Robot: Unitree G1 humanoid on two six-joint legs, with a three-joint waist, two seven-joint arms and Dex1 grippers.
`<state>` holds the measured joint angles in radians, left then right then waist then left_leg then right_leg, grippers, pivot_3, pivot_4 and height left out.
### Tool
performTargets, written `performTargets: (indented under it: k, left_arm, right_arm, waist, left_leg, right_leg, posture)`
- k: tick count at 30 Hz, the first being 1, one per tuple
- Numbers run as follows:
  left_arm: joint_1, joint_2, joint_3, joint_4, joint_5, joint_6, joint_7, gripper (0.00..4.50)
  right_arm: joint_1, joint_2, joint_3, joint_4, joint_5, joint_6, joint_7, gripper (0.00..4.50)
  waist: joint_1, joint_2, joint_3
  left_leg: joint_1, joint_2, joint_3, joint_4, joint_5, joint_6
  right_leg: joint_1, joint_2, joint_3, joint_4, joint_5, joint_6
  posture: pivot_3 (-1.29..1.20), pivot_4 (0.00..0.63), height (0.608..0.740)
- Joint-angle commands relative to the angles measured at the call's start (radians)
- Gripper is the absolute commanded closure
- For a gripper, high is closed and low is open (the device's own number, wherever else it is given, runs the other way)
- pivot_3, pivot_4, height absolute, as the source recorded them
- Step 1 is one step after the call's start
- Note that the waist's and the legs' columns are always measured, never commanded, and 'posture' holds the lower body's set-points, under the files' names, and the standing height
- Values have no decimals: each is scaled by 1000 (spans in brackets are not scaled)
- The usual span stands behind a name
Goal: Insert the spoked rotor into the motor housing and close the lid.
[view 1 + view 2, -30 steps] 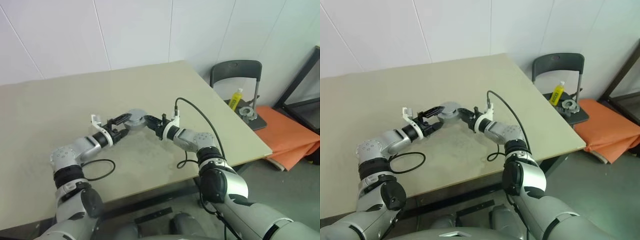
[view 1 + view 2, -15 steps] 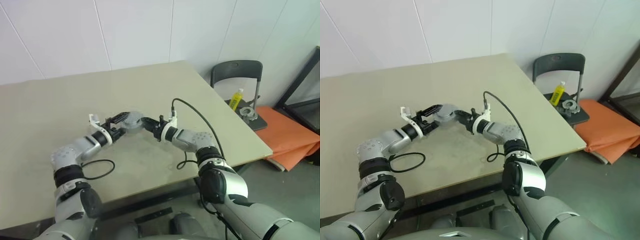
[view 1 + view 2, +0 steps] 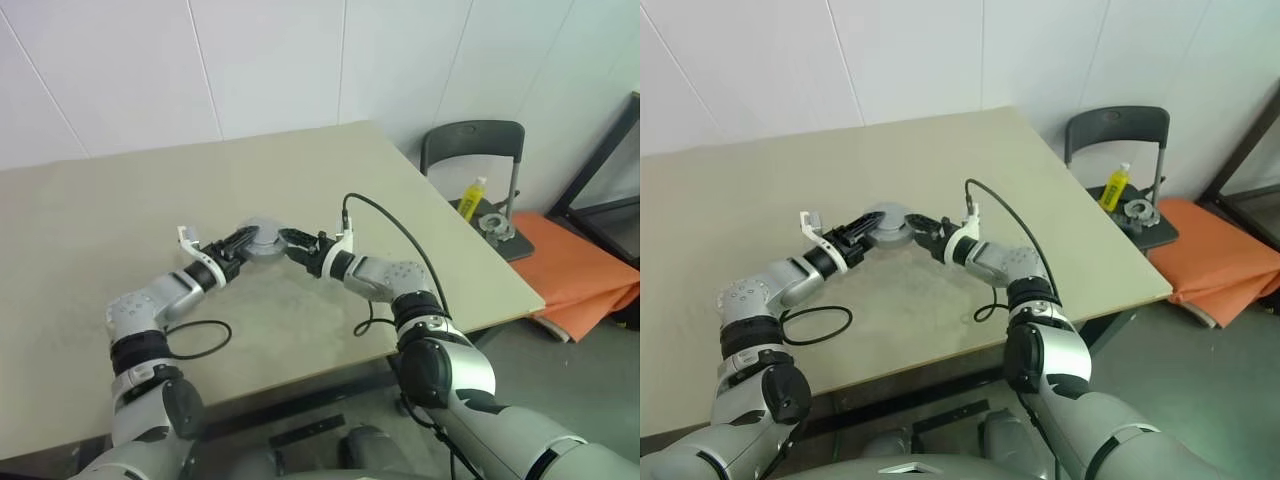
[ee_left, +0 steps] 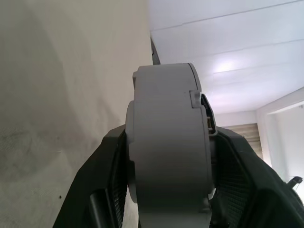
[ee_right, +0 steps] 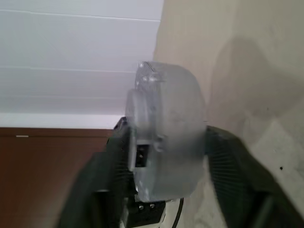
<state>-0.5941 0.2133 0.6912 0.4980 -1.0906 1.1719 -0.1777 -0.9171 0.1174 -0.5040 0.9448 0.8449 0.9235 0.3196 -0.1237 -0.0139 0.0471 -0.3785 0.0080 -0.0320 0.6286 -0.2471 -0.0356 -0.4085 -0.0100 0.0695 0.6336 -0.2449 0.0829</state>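
Looking down over both arms, we are seeing a broad beige table [image 3: 420, 200] that is taking up most of the scene, with a white panelled wall running behind it. Off the table's far right corner a dark folding chair [image 3: 470, 150] is standing, and an orange mat [image 3: 585, 275] is lying on the floor just beside it. Over the middle of the table the two arms are reaching in toward each other, roughly level, so that the left gripper [image 3: 238, 243] and the right gripper [image 3: 292, 240] are meeting from opposite sides around a single part. That part is the motor housing [image 3: 262, 240], a round grey case that is hanging above the tabletop between them, apart from the surface and held flat. From the left wrist we are seeing its curved grey rim side-on, with the two black fingers [image 4: 107, 190] pressing against its two flat faces, so the left gripper is clamping the housing. From the right wrist the same case is showing as a blurred pale shape in front of that gripper, and we cannot tell whether the right gripper is gripping it or standing free of it. A black cable [image 3: 195, 340] is looping on the table near the left arm. On the chair seat a yellow bottle [image 3: 472, 197] is standing upright, and a small metal ring [image 3: 492, 226] is lying just beside it.
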Motion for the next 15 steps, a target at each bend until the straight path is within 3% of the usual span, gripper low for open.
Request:
performTargets:
  k: [1, 3, 8, 15]
  left_arm:
    - [-34, -10, 10, -9, -44, 1, -1, 2304]
    - [-43, -18, 40, 5, -64, -22, 12, 2304]
    - [-84, -41, 181, 63, -100, -257, 102, 2304]
    - [-66, -39, 159, 17, 104, -728, 143, 2304]
  right_arm:
    - [-34, 76, 47, -80, 13, 34, 58, 636]
    - [-30, 78, 61, -93, 18, 55, 68, 35]
    - [-18, 79, 48, -99, 31, 31, 60, 35]
    - [-17, 71, 48, -97, 31, 28, 62, 35]
  waist:
    - [0, 0, 0]
    - [0, 0, 0]
    - [1, 0, 0]
    - [8, 0, 0]
  left_leg:
    - [0, 0, 0, 0, 0, 0]
    - [0, 0, 0, 0, 0, 0]
    - [0, 0, 0, 1, 0, 0]
    - [-1, 0, 0, 0, 0, 0]
  right_leg:
    - [0, 0, 0, 0, 0, 0]
    - [0, 0, 0, 0, 0, 0]
    - [0, 0, 0, 0, 0, 0]
    - [-1, 0, 0, -1, 0, 0]
  posture:
    - [0, 0, 740]
    - [0, 0, 740]
    - [0, 0, 740]
    - [0, 0, 740]
